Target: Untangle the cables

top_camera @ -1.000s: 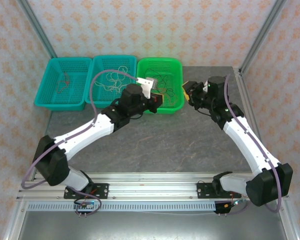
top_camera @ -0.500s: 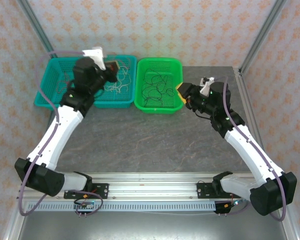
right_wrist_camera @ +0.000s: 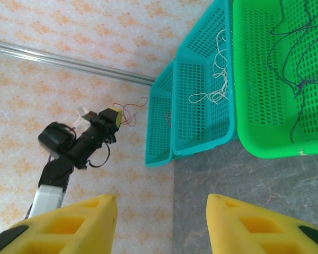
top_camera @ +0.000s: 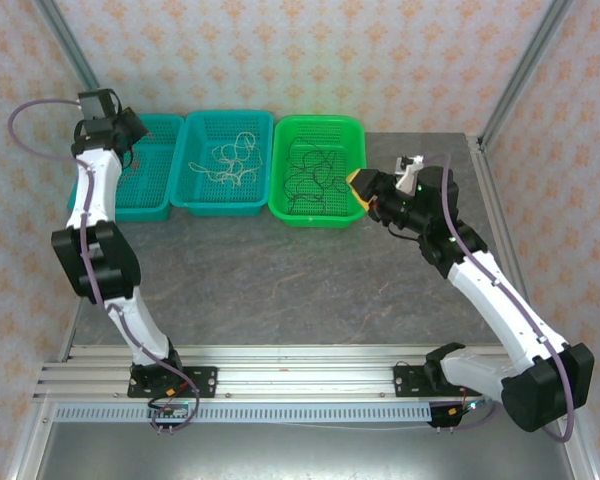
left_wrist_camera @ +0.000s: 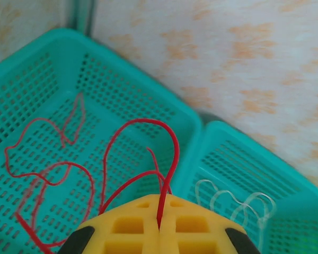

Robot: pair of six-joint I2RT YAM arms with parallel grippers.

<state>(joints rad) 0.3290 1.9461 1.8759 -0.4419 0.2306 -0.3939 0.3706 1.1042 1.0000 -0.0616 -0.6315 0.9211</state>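
- Top view: three baskets sit in a row at 12 o'clock: left basket (top_camera: 145,212), middle basket (top_camera: 220,208) and green basket (top_camera: 315,218). The left gripper (top_camera: 130,127) hangs over the left basket's far-left corner. The right gripper (top_camera: 360,185) is just beside the green basket's near-right corner. White cables (top_camera: 225,160) lie in the middle basket. Black cables (top_camera: 310,175) lie in the green one, at 9 o'clock from the right gripper. Both bunches are too tangled to count.
- Left wrist: the fingers (left_wrist_camera: 132,222) are pressed together, pinching a red cable (left_wrist_camera: 175,151) whose loop rises toward 12 o'clock over the left basket. Loose red strands (left_wrist_camera: 37,174) lie on the basket floor at 9 o'clock. Letting go here would likely drop the cable among them.
- Right wrist: the fingers (right_wrist_camera: 69,225) stand partway apart with nothing between them. The black cables lie at 1 o'clock, and this arm is the nearer to them.
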